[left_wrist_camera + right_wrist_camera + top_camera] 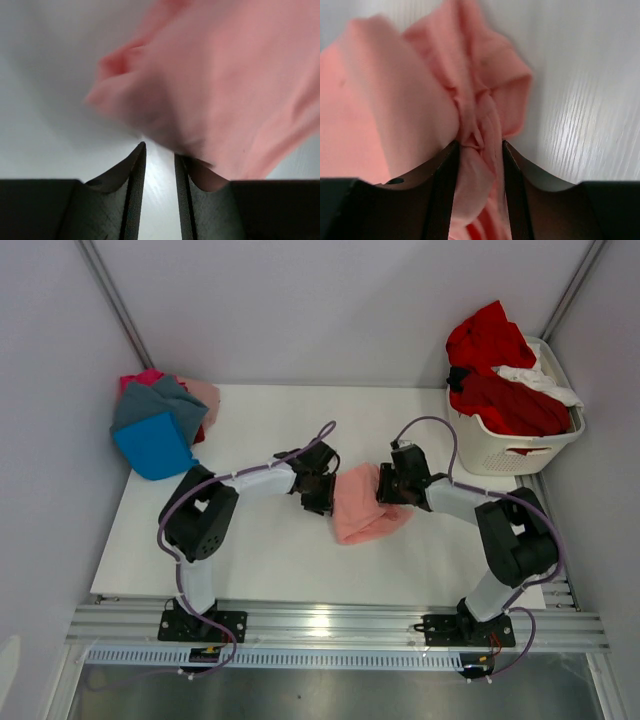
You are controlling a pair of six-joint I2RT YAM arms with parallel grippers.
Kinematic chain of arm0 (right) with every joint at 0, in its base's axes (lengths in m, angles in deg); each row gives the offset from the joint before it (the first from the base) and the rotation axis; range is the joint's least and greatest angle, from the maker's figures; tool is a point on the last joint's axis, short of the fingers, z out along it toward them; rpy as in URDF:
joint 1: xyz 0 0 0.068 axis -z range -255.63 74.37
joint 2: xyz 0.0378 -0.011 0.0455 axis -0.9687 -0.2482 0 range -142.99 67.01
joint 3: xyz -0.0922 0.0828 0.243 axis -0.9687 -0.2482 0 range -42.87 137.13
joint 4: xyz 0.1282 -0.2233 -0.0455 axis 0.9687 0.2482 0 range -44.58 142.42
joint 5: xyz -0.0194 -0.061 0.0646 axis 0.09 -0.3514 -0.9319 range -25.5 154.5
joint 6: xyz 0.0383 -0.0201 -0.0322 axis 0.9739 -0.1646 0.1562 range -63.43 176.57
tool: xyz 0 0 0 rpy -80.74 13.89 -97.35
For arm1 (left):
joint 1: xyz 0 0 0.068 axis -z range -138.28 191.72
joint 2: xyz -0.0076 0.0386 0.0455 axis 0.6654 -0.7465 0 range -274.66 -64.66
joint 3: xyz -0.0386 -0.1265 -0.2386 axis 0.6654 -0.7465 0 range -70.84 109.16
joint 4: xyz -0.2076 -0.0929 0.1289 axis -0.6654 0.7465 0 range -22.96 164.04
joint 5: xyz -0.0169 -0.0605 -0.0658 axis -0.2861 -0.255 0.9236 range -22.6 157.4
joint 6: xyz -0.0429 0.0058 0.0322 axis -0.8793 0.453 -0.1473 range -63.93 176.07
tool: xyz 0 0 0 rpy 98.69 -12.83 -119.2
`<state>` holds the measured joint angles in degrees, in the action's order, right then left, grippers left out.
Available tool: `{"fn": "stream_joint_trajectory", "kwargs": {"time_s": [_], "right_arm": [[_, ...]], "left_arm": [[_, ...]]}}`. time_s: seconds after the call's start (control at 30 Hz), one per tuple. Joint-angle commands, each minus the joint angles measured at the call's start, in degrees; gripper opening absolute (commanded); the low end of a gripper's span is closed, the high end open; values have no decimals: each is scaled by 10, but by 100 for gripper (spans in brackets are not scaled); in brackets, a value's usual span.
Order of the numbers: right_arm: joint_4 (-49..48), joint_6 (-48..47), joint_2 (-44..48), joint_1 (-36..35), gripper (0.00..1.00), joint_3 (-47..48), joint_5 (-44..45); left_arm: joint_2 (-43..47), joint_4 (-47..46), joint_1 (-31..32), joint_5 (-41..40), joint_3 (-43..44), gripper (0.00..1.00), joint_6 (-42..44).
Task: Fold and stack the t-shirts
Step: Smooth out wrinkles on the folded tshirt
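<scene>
Far left, back corner of the table (pixel 270 560): a pile of shirts against the wall. Blue shirt (pixel 152 445) in front, grey shirt (pixel 160 405) on top of it, magenta shirt (pixel 140 380) behind, pale pink shirt (pixel 203 395) at the right edge of the pile.

Left arm reaches right across mid-table. Left gripper (pixel 318 490) sits just at the left edge of the salmon-pink shirt (pixel 365 505). In the wrist view its fingers (pixel 135 170) stand a narrow slit apart, with bare table showing through the gap and no cloth in it. The shirt's blurred edge lies just beyond the tips and overlaps the tip of the finger on the right of that view.

Centre: the salmon-pink shirt is bunched on the table between the two grippers, well apart from the pile and the basket.

Right gripper (pixel 385 485) is at the shirt's right edge. In the wrist view, a gathered fold of salmon cloth is pinched between both fingers (pixel 447 170) and runs down through the gap; the jaws are clamped on it.

Far right, back corner: white slatted basket (pixel 510 450) with a red shirt (pixel 495 370) heaped above the rim and a white shirt (pixel 535 380) draped across the top right.
</scene>
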<state>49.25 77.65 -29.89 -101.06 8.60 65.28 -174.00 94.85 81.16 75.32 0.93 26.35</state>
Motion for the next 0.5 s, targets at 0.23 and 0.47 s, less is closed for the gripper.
{"fn": "stream_joint_trajectory", "kwargs": {"time_s": [0.23, 0.47], "right_arm": [[63, 59, 148, -32, 45, -70, -124], [63, 29, 185, -39, 50, -70, -54]], "left_arm": [[-6, 40, -127, -100, 102, 33, 48], [75, -34, -128, 13, -13, 34, 27]]}}
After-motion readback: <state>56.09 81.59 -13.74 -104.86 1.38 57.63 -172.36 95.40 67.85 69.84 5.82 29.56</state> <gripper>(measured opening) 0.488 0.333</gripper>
